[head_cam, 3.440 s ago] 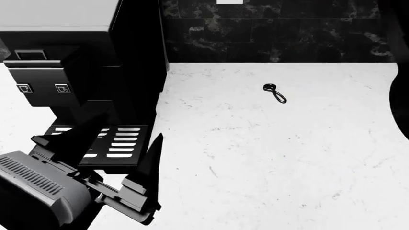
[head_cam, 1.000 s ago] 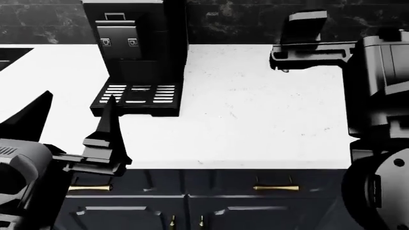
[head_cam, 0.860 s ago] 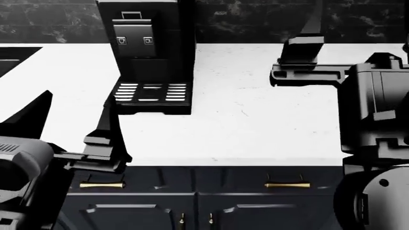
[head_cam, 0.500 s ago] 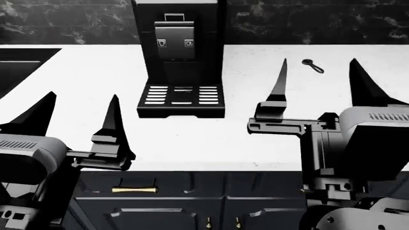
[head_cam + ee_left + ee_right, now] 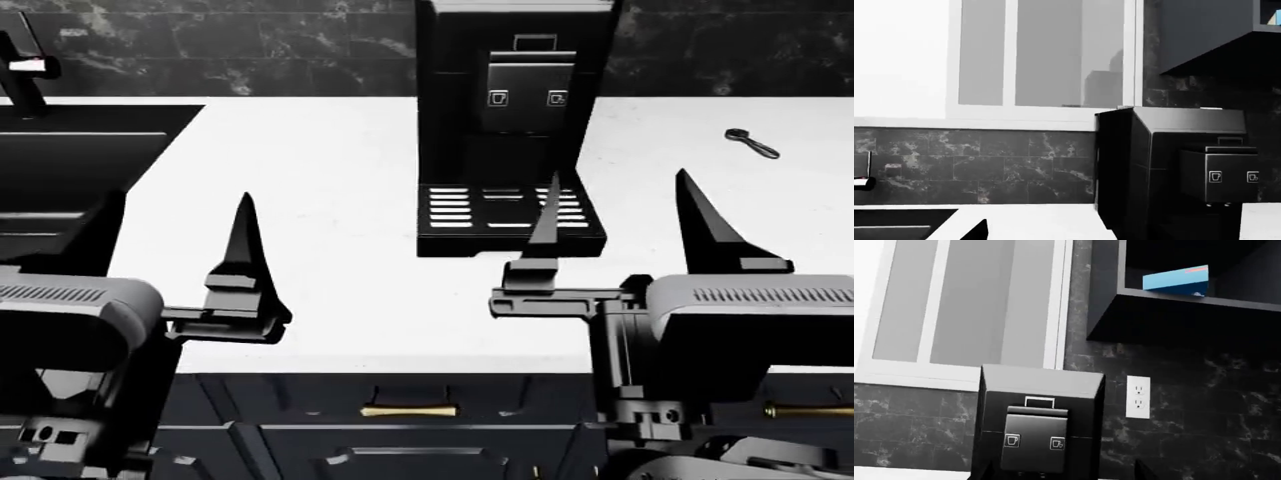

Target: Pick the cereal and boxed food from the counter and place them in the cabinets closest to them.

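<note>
Grippers: left gripper (image 5: 174,262) and right gripper (image 5: 617,232) both wide, empty, over the desk (image 5: 320,180) front edge | Cereal: blue box (image 5: 1176,280) seemingly already on cabinet shelf (image 5: 1174,315) | Boxed food: unseen | Handling: likely light, stiff; grip flat faces

I'm driving in a simulated home kitchen: a white marble-look counter (image 5: 334,200) runs under a dark veined tile backsplash (image 5: 987,165), with dark cabinet fronts and brass drawer pulls (image 5: 407,410) below its edge. Just beyond my right fingers (image 5: 545,225) stands a black coffee machine (image 5: 514,110) with cup-icon buttons and a slotted drip tray, and well out past my left fingers (image 5: 246,250) a sink basin (image 5: 67,170) is sunk into the worktop beside a tap. From the wrists I also see a big window (image 5: 1047,55), a wall outlet (image 5: 1138,397) and an open upper cabinet (image 5: 1174,320).
</note>
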### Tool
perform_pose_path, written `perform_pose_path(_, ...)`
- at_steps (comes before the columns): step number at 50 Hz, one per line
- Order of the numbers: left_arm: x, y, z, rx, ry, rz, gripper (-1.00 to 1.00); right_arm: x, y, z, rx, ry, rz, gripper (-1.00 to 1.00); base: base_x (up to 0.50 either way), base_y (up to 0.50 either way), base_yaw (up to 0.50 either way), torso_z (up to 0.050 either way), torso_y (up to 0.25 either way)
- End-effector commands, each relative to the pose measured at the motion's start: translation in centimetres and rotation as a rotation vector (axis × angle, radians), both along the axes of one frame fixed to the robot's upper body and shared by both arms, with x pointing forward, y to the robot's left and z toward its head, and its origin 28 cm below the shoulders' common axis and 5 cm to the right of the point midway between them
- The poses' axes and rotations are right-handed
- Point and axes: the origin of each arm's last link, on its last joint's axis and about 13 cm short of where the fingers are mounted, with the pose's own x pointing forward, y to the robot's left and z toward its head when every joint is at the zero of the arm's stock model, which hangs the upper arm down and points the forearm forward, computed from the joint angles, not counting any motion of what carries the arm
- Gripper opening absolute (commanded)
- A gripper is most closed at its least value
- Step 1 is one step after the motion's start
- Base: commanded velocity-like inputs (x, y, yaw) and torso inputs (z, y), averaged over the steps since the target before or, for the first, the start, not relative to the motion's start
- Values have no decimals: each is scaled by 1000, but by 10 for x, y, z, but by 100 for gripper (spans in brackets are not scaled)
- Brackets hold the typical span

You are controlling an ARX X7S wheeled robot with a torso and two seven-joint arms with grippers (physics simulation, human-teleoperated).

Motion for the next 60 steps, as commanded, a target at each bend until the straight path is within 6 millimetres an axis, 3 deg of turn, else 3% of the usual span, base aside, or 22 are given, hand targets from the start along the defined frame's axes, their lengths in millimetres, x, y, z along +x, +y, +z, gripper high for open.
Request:
perform_pose_path(1,5,0,0,-5,-10,26,100,4,2,-5,-16,-2,3,100,0,500,0,0,0)
perform_pose_path(60,13,-2,-10,12,18,78,100,9,6,-6,-55,-22,27,100,0,500,0,0,0)
